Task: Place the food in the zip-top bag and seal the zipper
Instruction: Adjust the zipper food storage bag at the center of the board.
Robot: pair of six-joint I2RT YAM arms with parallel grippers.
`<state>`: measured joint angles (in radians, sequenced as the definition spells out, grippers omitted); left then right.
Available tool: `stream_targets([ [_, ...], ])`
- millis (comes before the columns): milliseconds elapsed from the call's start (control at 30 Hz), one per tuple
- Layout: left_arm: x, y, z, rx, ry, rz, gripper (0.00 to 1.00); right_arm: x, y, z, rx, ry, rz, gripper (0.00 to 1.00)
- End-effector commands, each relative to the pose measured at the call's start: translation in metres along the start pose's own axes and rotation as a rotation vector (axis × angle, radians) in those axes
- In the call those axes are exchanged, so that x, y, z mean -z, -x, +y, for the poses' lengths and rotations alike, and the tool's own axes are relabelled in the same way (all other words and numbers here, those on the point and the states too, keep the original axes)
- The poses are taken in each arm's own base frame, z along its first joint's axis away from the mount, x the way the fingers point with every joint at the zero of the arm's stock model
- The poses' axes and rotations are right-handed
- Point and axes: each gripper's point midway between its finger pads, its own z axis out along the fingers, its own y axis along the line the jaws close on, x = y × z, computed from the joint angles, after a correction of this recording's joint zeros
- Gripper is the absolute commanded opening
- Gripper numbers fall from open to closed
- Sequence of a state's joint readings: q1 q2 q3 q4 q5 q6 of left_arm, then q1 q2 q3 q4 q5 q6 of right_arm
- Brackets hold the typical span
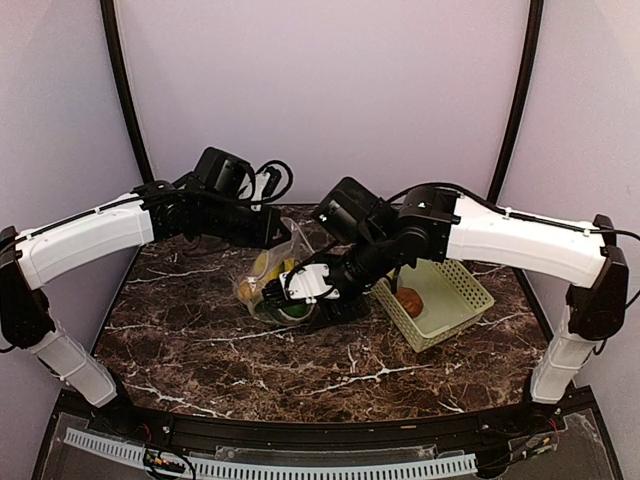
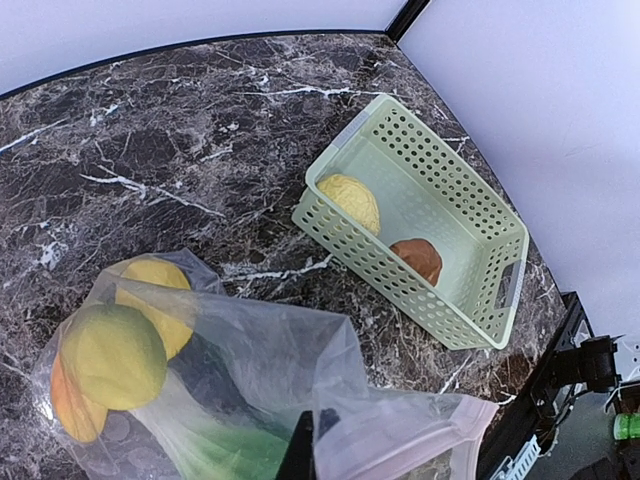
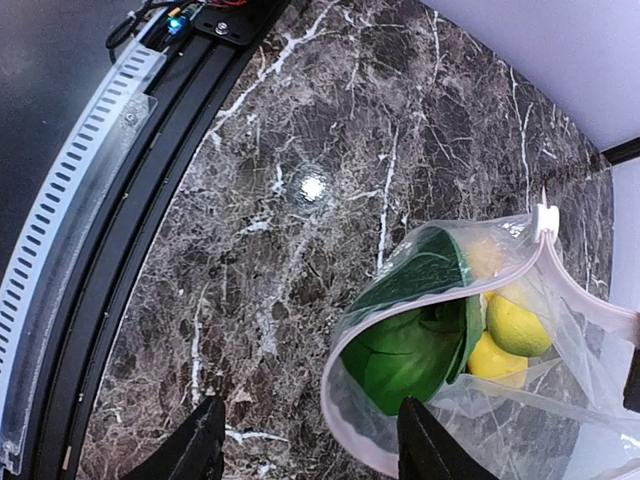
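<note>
Lying on the counter just beside the light-green basket, on the basket's left side, the zip-top bag is partly filled and its mouth gapes wide. The zipper is unsealed: its pinkish-white strip curves round the open mouth in the right wrist view. Inside the bag sit two yellow lemons, a green leafy piece nearest the mouth, and an orange piece pressed against the far wall of the bag, away from the basket. Two more items lie in the basket itself: a pale yellow lumpy piece and a brown potato, side by side but not touching.

The left end effector is on the bag side of the basket, closed on the bag's upper edge and holding that edge raised off the counter. In its wrist view only one of its dark fingers shows, with the plastic draped against it. The right end effector hangs between the basket and the bag, close to the bag's mouth, its two fingers about half open and closing, with the bag's zipper edge between them.
</note>
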<state>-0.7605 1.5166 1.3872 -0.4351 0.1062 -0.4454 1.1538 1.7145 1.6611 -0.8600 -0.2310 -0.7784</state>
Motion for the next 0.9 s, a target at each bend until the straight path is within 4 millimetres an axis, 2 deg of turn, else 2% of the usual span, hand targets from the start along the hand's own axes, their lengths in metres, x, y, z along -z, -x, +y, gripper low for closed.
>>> stream_targets([
  [0,0.010,0.003,-0.007,0.010,-0.041,-0.023,0.01,-0.014,-0.005,-0.018,0.022,-0.060,0.073,0.55],
  [100,0.010,0.004,-0.008,0.006,-0.046,-0.023,0.01,-0.024,-0.014,-0.014,0.015,-0.028,0.113,0.53],
  [300,0.010,0.005,-0.010,-0.005,-0.052,-0.022,0.01,-0.031,-0.022,-0.007,0.014,-0.012,0.143,0.36],
  [533,0.008,0.004,-0.011,-0.013,-0.056,-0.013,0.01,-0.039,-0.030,-0.020,0.028,-0.075,0.195,0.07],
  [633,0.011,0.004,-0.011,-0.023,-0.050,0.000,0.01,-0.023,-0.015,-0.033,0.042,-0.128,0.165,0.02],
  [767,0.019,0.003,-0.015,-0.058,-0.053,0.032,0.01,0.022,0.024,-0.058,0.092,-0.249,0.062,0.01],
  [800,0.020,0.003,-0.015,-0.064,-0.052,0.033,0.01,0.030,0.027,-0.064,0.101,-0.284,0.056,0.01],
  [867,0.022,0.002,-0.014,-0.071,-0.044,0.040,0.01,0.028,0.025,-0.068,0.110,-0.299,0.071,0.00],
])
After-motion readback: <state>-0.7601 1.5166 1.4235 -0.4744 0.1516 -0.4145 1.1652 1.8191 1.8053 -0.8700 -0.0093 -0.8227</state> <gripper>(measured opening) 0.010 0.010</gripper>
